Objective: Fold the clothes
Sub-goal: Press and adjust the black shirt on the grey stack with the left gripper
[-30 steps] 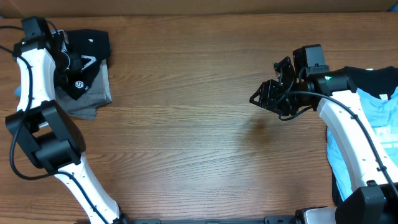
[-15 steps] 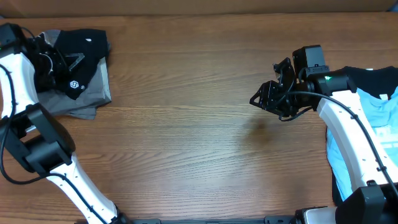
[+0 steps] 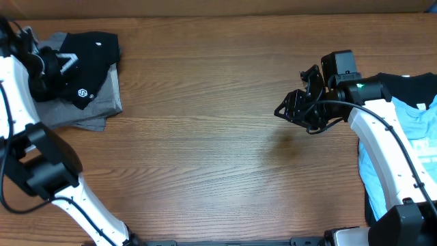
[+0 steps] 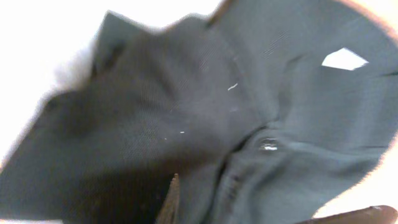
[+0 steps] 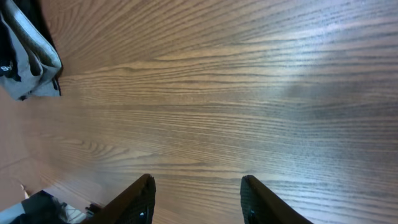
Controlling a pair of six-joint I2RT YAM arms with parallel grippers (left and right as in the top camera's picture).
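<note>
The black T-shirt [image 3: 85,65] with the small white hexagon logo lies bunched on a grey shirt [image 3: 102,109] at the table's far left. My left gripper [image 3: 60,64] is over the black shirt's left part, and it is only part open. The left wrist view is blurred. It shows dark fabric [image 4: 186,112] close up and one fingertip [image 4: 173,194]. My right gripper [image 3: 285,109] is open and empty above bare wood; its fingers [image 5: 140,199] frame the table. The stack also shows in the right wrist view [image 5: 25,56].
A light blue shirt with white print [image 3: 416,147] and another black shirt [image 3: 403,83] lie heaped at the right edge under the right arm. The wooden table [image 3: 205,137] stretches between the two heaps.
My left gripper has moved left across the black shirt, towards the table's left edge. More of the black shirt now shows, and its logo has shifted slightly left. The right arm has not moved.
</note>
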